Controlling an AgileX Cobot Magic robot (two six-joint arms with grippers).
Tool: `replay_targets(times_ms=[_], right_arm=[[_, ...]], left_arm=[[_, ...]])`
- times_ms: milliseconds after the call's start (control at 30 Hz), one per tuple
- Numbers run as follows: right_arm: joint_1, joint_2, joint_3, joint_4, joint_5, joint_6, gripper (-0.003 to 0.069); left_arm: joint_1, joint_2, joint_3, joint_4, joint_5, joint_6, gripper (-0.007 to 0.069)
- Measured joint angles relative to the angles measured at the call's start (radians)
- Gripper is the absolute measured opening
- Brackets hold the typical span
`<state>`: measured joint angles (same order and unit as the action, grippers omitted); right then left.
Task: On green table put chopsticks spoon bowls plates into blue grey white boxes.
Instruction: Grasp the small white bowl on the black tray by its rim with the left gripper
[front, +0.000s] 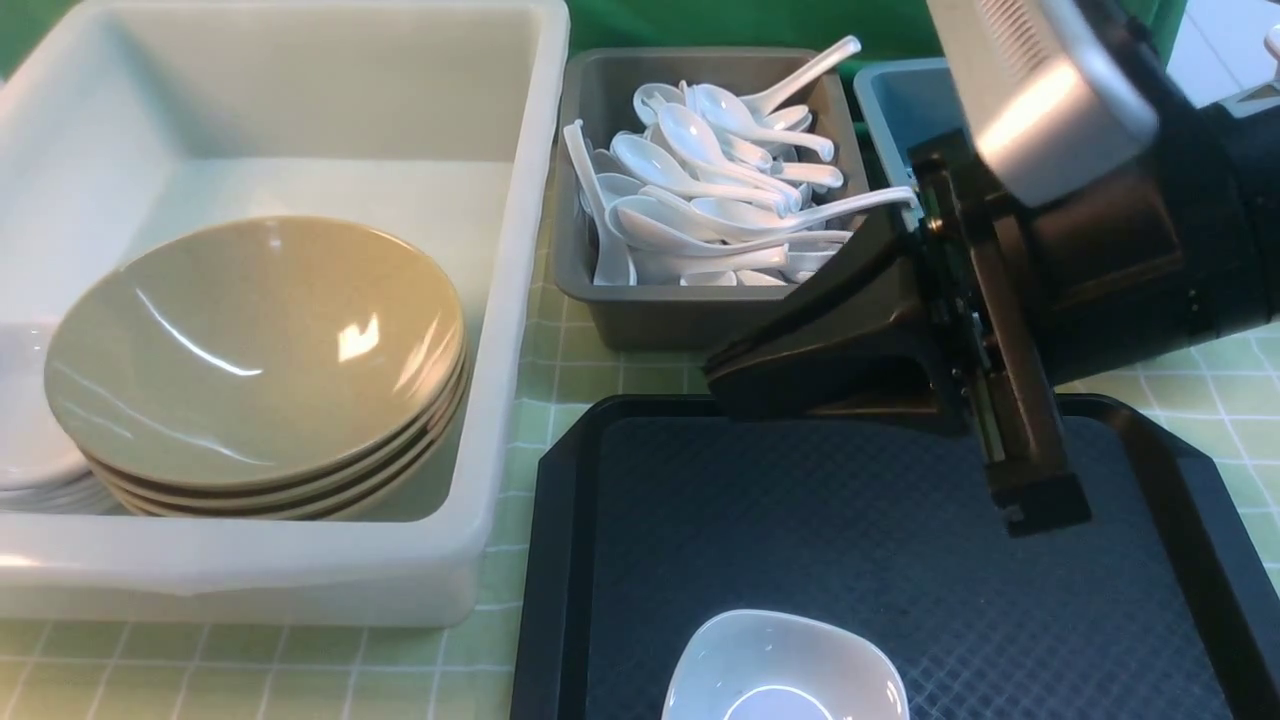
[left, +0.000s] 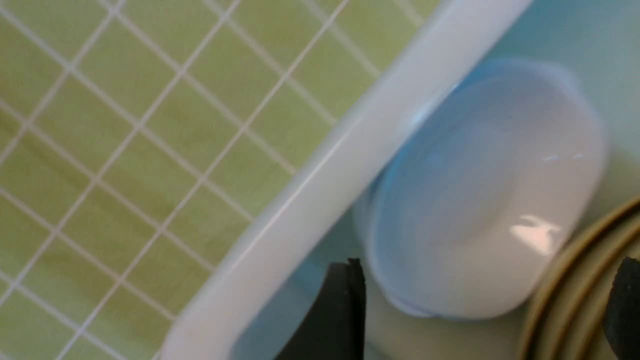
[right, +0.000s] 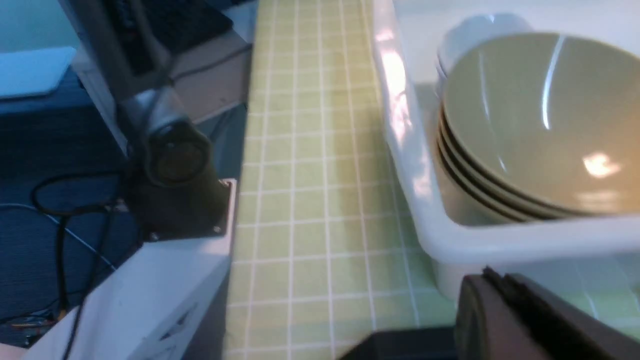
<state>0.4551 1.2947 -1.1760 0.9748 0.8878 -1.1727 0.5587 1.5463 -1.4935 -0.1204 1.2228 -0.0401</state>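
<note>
Tan bowls (front: 250, 350) sit stacked in the big white box (front: 250, 580), with white plates (front: 30, 440) beside them at its left end. In the left wrist view my left gripper (left: 485, 320) hangs open over that box (left: 320, 200). Its fingers (left: 345, 310) stand wide apart, above a plate (left: 485, 200) and the bowl rims (left: 565, 300), holding nothing. White spoons (front: 700, 190) fill the grey box (front: 680, 320). The blue box (front: 900, 110) is mostly hidden behind my right arm. My right gripper (front: 715, 375) is shut and empty above the black tray (front: 800, 520). No chopsticks are in view.
One white plate (front: 785, 665) lies on the black tray at its near edge. The green table (front: 580, 360) shows between the boxes and the tray. In the right wrist view the left arm's base (right: 175, 165) stands at the table's edge, left of the white box (right: 525, 240).
</note>
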Motion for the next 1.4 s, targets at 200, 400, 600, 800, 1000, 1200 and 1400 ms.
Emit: replay_targets(times_ms=[200,400,600,800,1000,1200,1400], right_arm=[[-0.069,-0.027,0.0,-0.092,-0.013,0.144,0.0047],[-0.175,-0.108,0.0,-0.17,0.035,0.289,0.0059],[-0.186,-0.213,0.0,-0.339,0.075,0.434,0.0069],[-0.188,-0.355,0.05,-0.377,0.091,0.473,0.0076],[-0.188,-0.421,0.06,-0.379,0.11,0.483,0.0083],[-0.188,-0.437,0.06,-0.379,0.121,0.49,0.0093],[-0.188,-0.437,0.06,-0.379,0.125,0.49,0.0099]], left_arm=[[-0.239,-0.101,-0.017,-0.163,0.007,0.159,0.062],[-0.737,-0.107,0.081,-0.242,0.006,0.277,0.0544],[-1.086,-0.02,0.143,-0.236,-0.04,0.225,0.0484],[-1.244,0.154,0.147,-0.231,-0.121,0.156,0.0445],[-1.249,0.285,0.147,-0.197,-0.14,0.15,0.0445],[-1.249,0.376,0.147,-0.197,-0.14,0.15,0.0445],[-1.249,0.436,0.147,-0.255,-0.135,0.195,0.0292]])
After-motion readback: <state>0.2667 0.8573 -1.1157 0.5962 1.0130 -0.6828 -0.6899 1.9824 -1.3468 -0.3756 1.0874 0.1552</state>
